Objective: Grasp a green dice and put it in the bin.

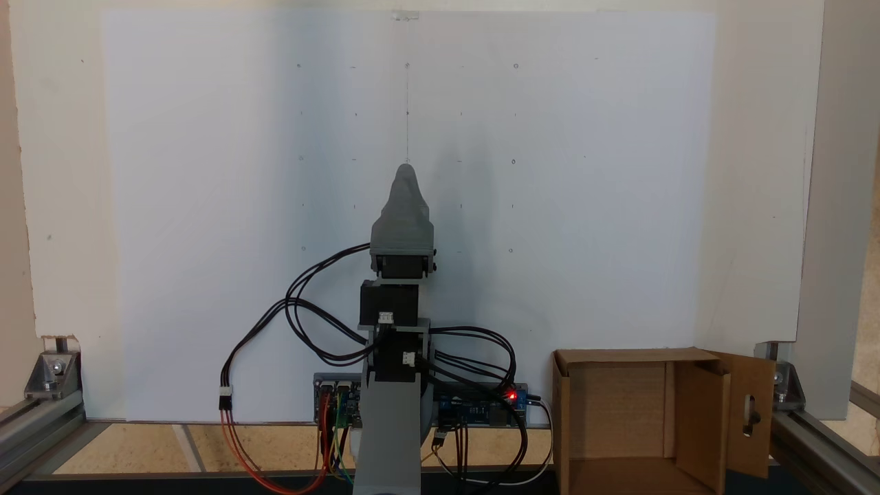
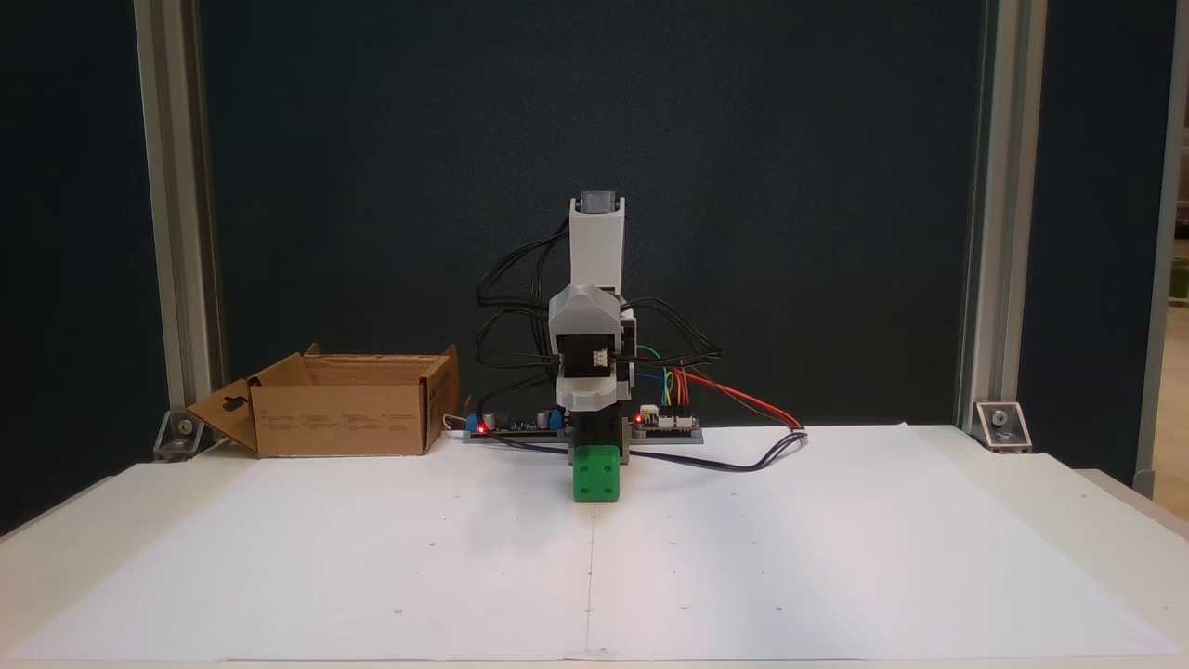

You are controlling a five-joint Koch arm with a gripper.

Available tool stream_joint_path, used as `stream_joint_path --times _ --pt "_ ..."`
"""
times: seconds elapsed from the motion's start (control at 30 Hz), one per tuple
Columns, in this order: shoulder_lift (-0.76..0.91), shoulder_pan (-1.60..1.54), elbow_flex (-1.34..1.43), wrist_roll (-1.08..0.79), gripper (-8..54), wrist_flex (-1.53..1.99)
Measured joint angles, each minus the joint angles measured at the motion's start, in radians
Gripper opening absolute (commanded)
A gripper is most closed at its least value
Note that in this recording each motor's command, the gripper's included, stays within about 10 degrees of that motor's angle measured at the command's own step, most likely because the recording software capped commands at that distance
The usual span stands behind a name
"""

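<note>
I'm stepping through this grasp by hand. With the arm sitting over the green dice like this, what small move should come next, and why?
Probably lift a little, if the jaws really hold the dice. The green dice sits on the white paper directly under the gripper, which is part open. The bin, left in that fixed view, has walls the dice must clear before swinging over.

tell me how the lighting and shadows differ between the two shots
In a fixed view from above, soft grey shadow bands fall across the white paper around the gripper; in another fixed view, a dark backdrop sets off the evenly lit green dice and bin, both sharp.
</note>
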Motion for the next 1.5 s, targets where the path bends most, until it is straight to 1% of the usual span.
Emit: stream_joint_path --times 0.4,0.63,0.83,1.07,1.5 --pt "0.000 0.005 -0.009 0.000 42.4 0.000" --pt "0.000 0.014 -0.058 0.000 42.4 0.146" --pt "0.000 0.018 -0.064 0.000 42.5 0.146" --pt "0.000 0.028 -0.021 0.000 41.4 -0.072" --pt "0.000 0.032 -0.026 0.000 41.4 -0.084"
